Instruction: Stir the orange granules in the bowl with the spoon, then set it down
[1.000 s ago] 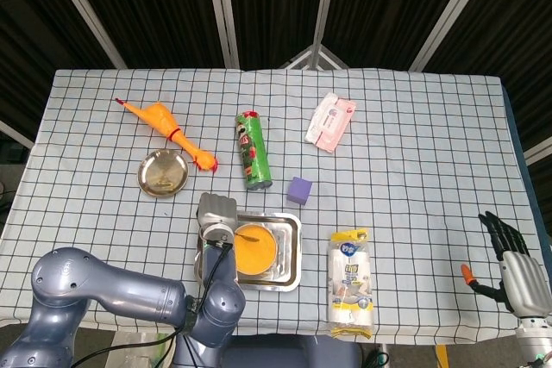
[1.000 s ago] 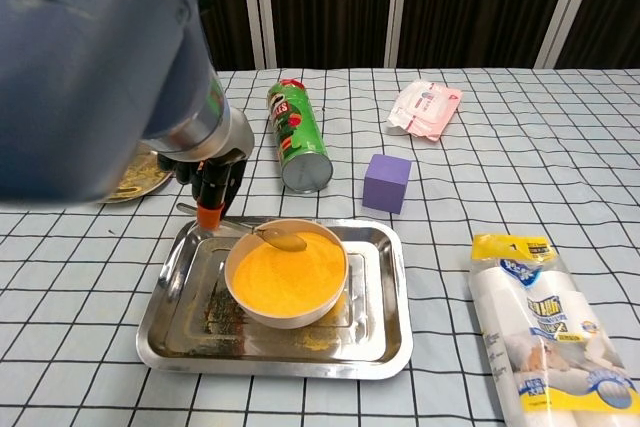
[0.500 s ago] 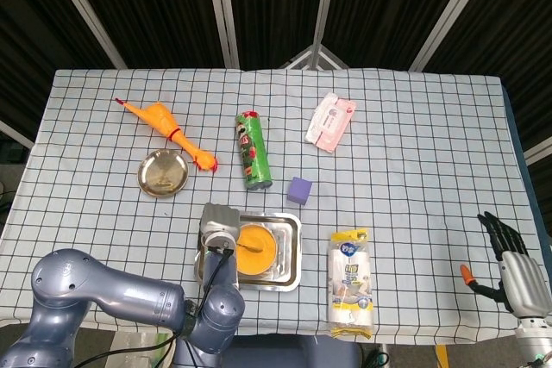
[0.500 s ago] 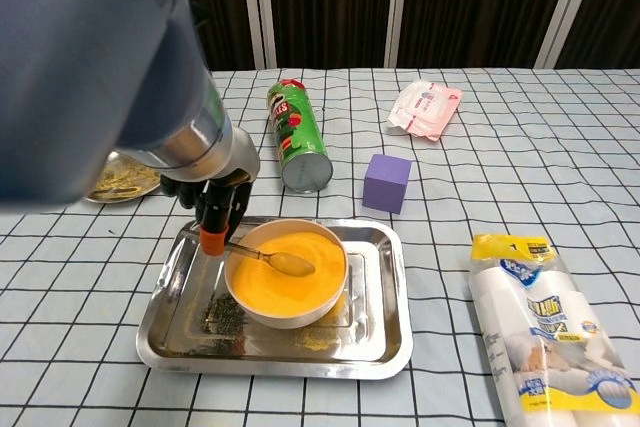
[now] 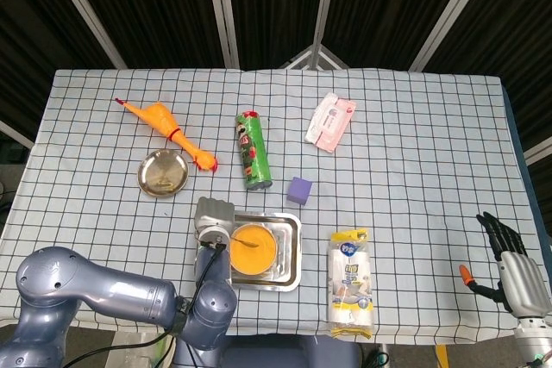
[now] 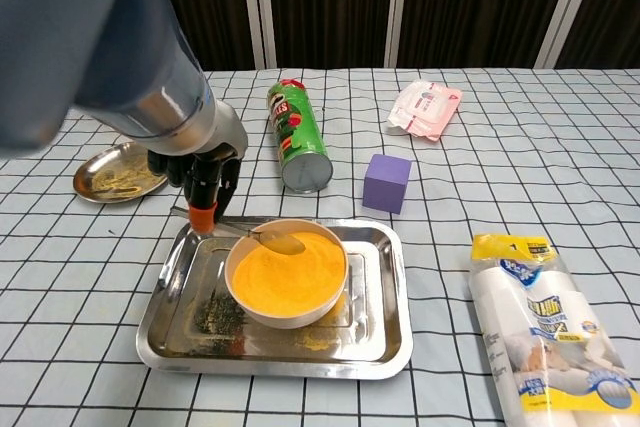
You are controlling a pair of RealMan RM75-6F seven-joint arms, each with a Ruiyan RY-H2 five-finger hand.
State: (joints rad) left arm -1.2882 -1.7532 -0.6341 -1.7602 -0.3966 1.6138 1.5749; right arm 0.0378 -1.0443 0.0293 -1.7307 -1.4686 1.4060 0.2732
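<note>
Spoon (image 6: 268, 238) in left hand (image 6: 204, 179) — bowl (image 6: 287, 274) of orange granules (image 6: 290, 275), steel tray (image 6: 385, 327)

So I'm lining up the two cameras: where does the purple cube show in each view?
Head view: the purple cube sits near the middle, just above the tray's upper right corner.
Chest view: the purple cube sits right of centre, behind the tray.
Shared landmark: the green chip can lies to its left in both.
</note>
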